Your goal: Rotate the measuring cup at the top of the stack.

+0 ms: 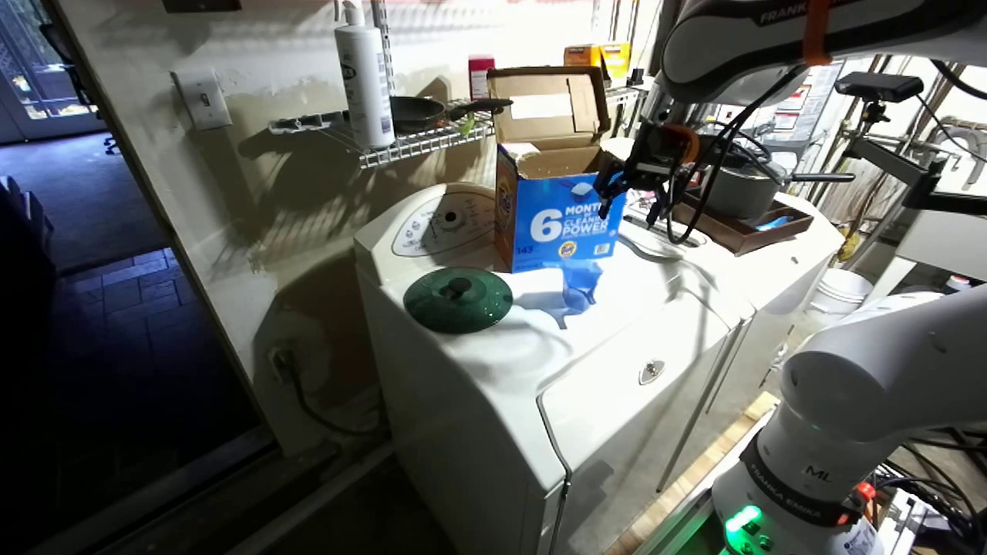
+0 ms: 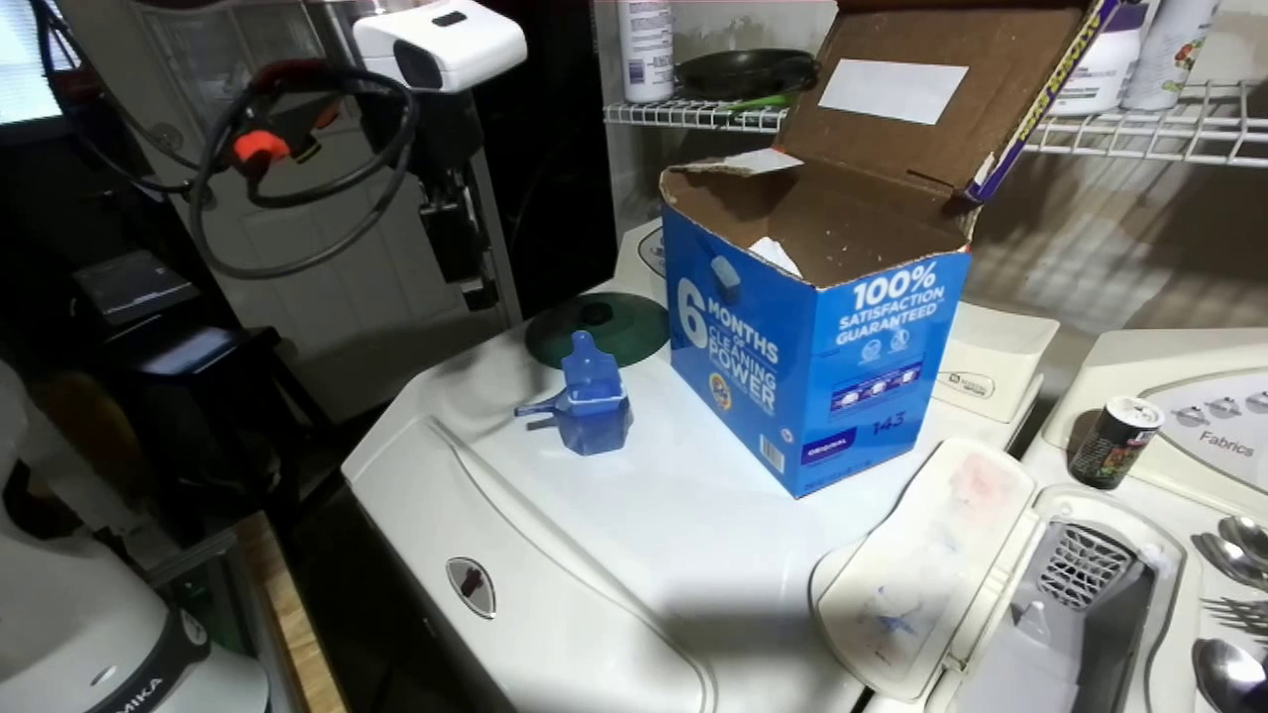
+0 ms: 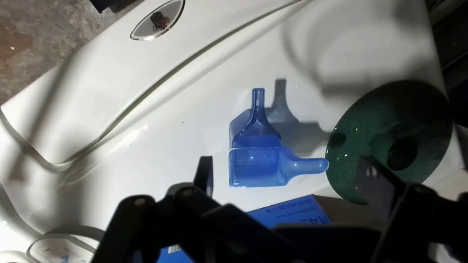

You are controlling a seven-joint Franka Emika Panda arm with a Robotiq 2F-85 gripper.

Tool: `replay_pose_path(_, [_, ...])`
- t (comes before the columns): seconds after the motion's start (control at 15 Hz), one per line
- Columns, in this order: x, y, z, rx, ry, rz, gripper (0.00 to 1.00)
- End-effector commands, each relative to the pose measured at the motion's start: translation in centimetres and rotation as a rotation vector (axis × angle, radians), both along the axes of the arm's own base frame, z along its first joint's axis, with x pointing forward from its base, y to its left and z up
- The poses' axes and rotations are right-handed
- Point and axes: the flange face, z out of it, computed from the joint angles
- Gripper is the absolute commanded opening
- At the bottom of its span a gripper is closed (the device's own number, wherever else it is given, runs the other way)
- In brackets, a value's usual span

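Note:
The top measuring cup (image 3: 256, 168), bright blue and see-through, sits on the stack. Its handle points toward the green disc in the wrist view. A darker blue lower cup (image 3: 258, 109) has its handle at about a right angle to it. The stack stands on the white washer top, in both exterior views (image 1: 580, 284) (image 2: 592, 421). My gripper (image 3: 287, 171) is open and empty. In the wrist view its fingers are wide apart, with the top cup between them in the picture. In both exterior views the gripper (image 1: 628, 210) (image 2: 480, 287) is raised above the washer, apart from the stack.
The open blue box (image 2: 753, 347) with a white "6" stands close beside the stack. The green disc (image 1: 458, 301) with a dark knob lies on the other side. A wire shelf (image 1: 432, 142) holds a bottle and pan behind. A white dispenser lid (image 2: 931, 564) is nearby.

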Motion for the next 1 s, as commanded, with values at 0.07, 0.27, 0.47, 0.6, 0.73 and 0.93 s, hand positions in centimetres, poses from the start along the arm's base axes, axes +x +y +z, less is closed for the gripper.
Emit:
replay_pose_path(0.07, [0.3, -0.6, -0.4, 0.013, 0.023, -0.012, 1.0])
replay_pose_path(0.27, [1.5, -3.5, -2.2, 0.061, 0.082, -0.017, 1.0])
replay_pose_path(0.47, [2.7, -6.0, -3.9, 0.082, 0.13, 0.008, 1.0])
replay_pose_path(0.6, [3.4, -7.2, -5.2, 0.103, 0.162, 0.029, 1.0])
replay_pose_path(0.73, [4.3, -7.9, -6.5, 0.109, 0.183, 0.047, 1.0])
replay_pose_path(0.93, [5.6, -8.6, -8.1, 0.115, 0.196, 0.062, 1.0])
